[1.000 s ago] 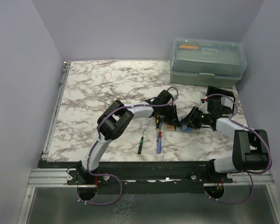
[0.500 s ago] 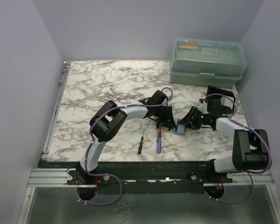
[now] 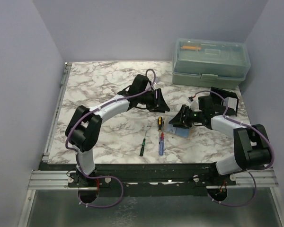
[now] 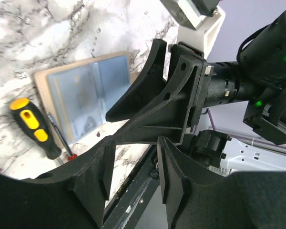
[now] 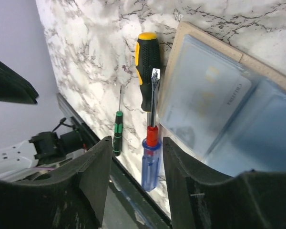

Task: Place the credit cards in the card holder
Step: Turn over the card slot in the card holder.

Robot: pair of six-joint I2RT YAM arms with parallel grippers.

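The card holder [image 3: 172, 127] lies open and flat on the marble table, tan with bluish clear sleeves. In the right wrist view the card holder [image 5: 185, 34] shows a pale credit card [image 5: 207, 102] inside one sleeve; the other sleeve looks bluish. It also shows in the left wrist view [image 4: 47, 81]. My right gripper [image 3: 178, 119] is open and empty, low over the holder's right part; its fingers stand in the left wrist view [image 4: 152, 90]. My left gripper [image 3: 160, 103] is open and empty, raised behind the holder.
A yellow-black screwdriver [image 3: 159, 122], a blue-handled one [image 3: 161, 145] and a small green one [image 3: 142, 147] lie just left of and before the holder. The green translucent toolbox [image 3: 211, 62] stands at the back right. A black object [image 3: 226, 96] sits by the right arm.
My left gripper has lifted off the holder and drawn back up and to the left. My right gripper has shifted a little left. The holder now lies uncovered and open.
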